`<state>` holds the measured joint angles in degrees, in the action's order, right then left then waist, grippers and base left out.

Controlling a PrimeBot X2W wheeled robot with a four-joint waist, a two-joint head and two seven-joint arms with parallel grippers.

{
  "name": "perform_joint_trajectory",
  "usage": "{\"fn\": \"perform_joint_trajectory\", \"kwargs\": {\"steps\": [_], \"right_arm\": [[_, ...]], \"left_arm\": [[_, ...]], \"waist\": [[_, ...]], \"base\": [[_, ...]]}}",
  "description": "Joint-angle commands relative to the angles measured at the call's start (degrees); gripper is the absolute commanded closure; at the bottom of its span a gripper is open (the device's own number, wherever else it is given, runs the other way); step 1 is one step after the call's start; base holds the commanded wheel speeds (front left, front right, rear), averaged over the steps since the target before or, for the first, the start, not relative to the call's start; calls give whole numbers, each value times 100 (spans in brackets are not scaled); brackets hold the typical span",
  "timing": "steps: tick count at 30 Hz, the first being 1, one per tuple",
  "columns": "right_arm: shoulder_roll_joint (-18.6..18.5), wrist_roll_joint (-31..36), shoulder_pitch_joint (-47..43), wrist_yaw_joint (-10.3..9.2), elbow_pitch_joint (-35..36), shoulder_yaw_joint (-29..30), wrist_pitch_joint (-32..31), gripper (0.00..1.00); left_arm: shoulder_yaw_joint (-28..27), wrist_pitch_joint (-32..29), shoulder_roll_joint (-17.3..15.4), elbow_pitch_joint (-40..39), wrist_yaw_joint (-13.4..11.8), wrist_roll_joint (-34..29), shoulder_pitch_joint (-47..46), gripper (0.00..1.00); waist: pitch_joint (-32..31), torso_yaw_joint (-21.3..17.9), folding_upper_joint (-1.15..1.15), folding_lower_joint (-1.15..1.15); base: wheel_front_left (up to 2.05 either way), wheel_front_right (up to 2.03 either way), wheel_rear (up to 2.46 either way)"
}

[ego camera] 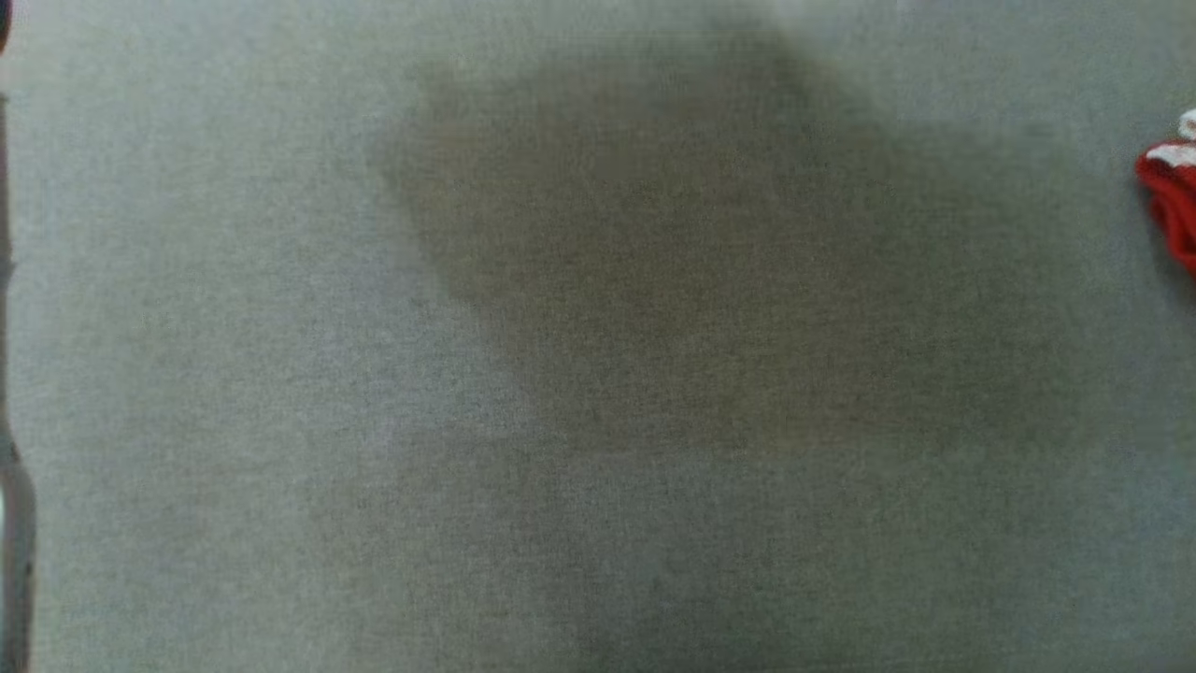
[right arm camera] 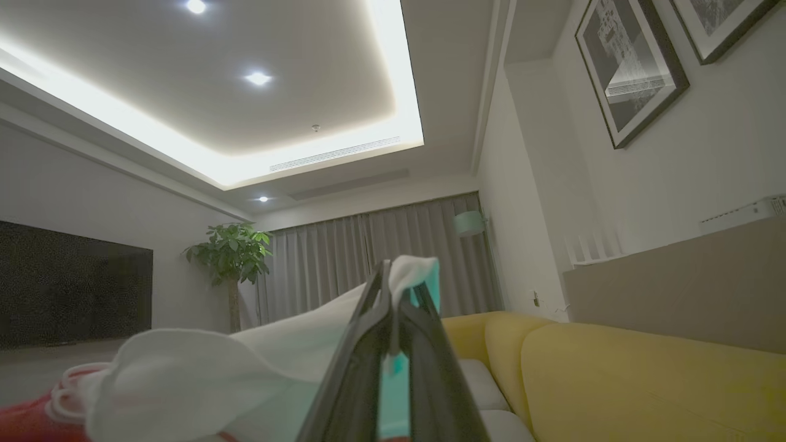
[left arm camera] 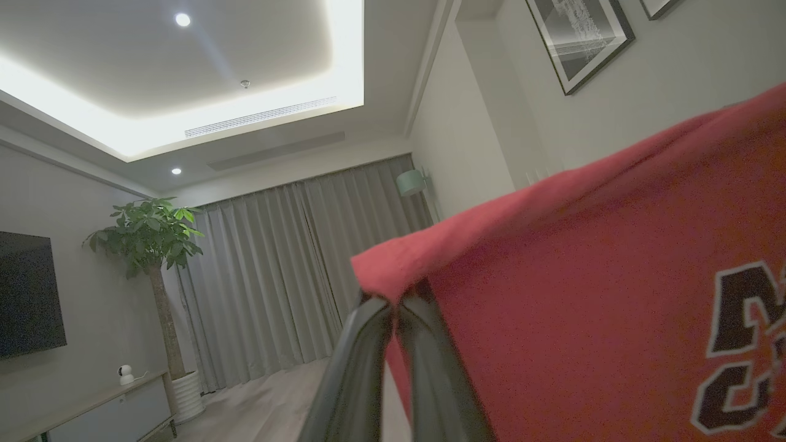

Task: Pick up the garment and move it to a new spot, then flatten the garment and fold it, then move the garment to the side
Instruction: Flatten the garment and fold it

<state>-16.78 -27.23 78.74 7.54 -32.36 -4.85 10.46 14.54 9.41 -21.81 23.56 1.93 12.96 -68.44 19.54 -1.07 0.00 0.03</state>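
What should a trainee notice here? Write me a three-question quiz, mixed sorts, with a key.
1. True or false: the left fingers are shut on the red edge of the garment.
2. The right fingers pinch cloth of which colour? A white, B black, C yellow.
3. Fill in: the sofa in the right wrist view is ____.
Key: 1 true; 2 A; 3 yellow.
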Motion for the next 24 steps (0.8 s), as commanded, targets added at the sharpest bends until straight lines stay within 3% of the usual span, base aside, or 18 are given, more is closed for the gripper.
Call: {"fn": "perform_joint_trajectory", "kwargs": {"steps": [1, 6, 11, 17, 24], "right_arm": [[71, -28, 46, -5, 85, 54, 57, 100], [-75, -341, -687, -5, -182, -234, 149, 100], [-203, -1004, -2439, -5, 67, -537, 93, 100], [-143, -1819, -4750, -5, 422, -619, -45, 100], [49, -2327, -6465, -5, 865, -497, 62, 100]], "left_arm": [[-195, 59, -266, -20, -59, -52, -16, 100], [-147, 386, -130, 514, -62, 57, 696, 100], [-47, 542, 127, 782, -157, 105, 2193, 100], [-359, 556, 967, 544, -382, 341, 4203, 100], [-1002, 558, 1605, 273, -295, 350, 5702, 100]], "waist": [[67, -22, 0, -3], [-51, -90, 0, -3], [-256, -176, 0, -3], [-513, -311, 0, -3], [-909, -423, 0, -3]], "base": [[0, 0, 0], [0, 0, 0], [0, 0, 0], [0, 0, 0], [0, 0, 0]]}}
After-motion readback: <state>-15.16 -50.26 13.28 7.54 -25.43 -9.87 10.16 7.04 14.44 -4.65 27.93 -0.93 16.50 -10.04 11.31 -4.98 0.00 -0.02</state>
